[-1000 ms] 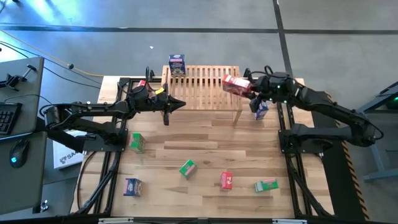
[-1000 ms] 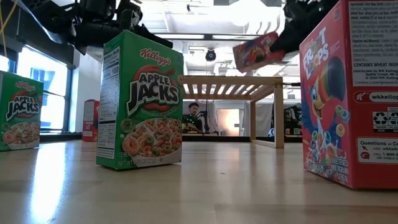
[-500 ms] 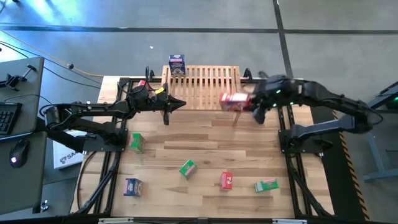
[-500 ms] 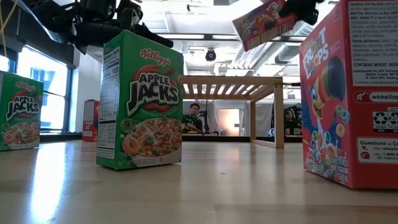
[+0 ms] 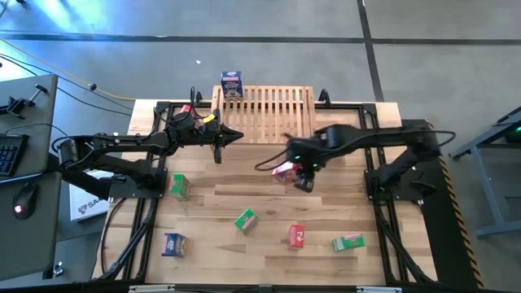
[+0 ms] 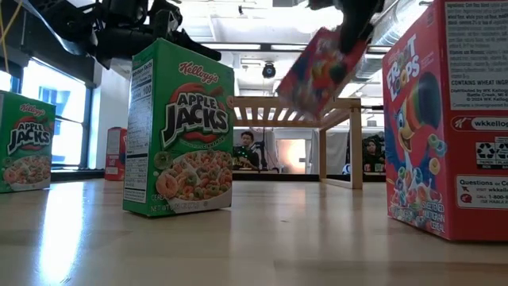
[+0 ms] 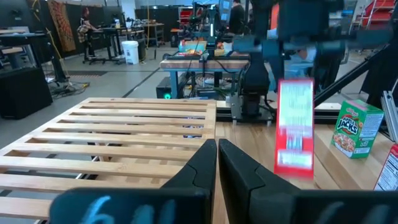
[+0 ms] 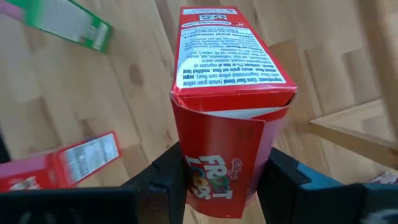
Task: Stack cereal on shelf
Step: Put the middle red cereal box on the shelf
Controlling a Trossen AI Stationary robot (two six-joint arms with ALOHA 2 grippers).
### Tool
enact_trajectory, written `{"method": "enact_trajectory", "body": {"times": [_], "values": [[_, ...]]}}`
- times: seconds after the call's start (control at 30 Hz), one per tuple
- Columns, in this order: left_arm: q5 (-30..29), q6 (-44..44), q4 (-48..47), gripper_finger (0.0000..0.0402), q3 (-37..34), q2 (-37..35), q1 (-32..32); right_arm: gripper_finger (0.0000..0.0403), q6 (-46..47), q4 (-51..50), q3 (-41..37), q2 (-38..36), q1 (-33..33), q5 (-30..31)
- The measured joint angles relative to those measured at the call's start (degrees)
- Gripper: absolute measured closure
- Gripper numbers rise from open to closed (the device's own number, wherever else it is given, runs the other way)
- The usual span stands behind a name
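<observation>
My right gripper (image 5: 297, 169) is shut on a red Froot Loops box (image 8: 230, 81), held in the air just in front of the wooden slatted shelf (image 5: 264, 114). In the low view the box (image 6: 321, 71) hangs tilted. My left gripper (image 5: 232, 137) is shut and empty, hovering at the shelf's near left corner. A blue box (image 5: 232, 84) stands on the shelf's far left corner. On the table lie green boxes (image 5: 179, 186) (image 5: 245, 220) (image 5: 348, 242), a red box (image 5: 296, 235) and a blue box (image 5: 173, 243). My right gripper pinches the red box between its two fingers (image 8: 177, 177), on two opposite sides of the end (image 8: 186, 149) nearest the wrist. The printed face between the fingers bows outward. The fingers come from above, slanting from the table's right. The box hangs tilted, clear of table and shelf.
Another red box (image 5: 186, 108) sits by the left arm at the table's far left. In the low view, a green box (image 6: 181, 127) and a large red box (image 6: 452, 119) stand close to the camera. There is bare wood between the shelf and the loose boxes.
My right gripper has carried the red box from over the shelf's right end toward the table's near edge and somewhat left, to the space in front of the shelf. The box has tipped more steeply on the way. The gripper stays shut on it.
</observation>
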Motion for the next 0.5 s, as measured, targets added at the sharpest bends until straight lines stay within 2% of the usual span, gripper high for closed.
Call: {"method": "enact_trajectory", "body": {"times": [0.23, 0.5], "values": [[0.02, -0.02, -0.29, 0.0392, 0.00, -0.02, 0.00, 0.0269, -0.90, -3.96, 5.86, 10.62, -0.52, 0.02], [0.02, 0.00, -0.44, 0.0392, 0.00, 0.00, 0.00, 0.0269, -3.71, -4.23, 8.78, 15.78, -0.66, -0.04]]}}
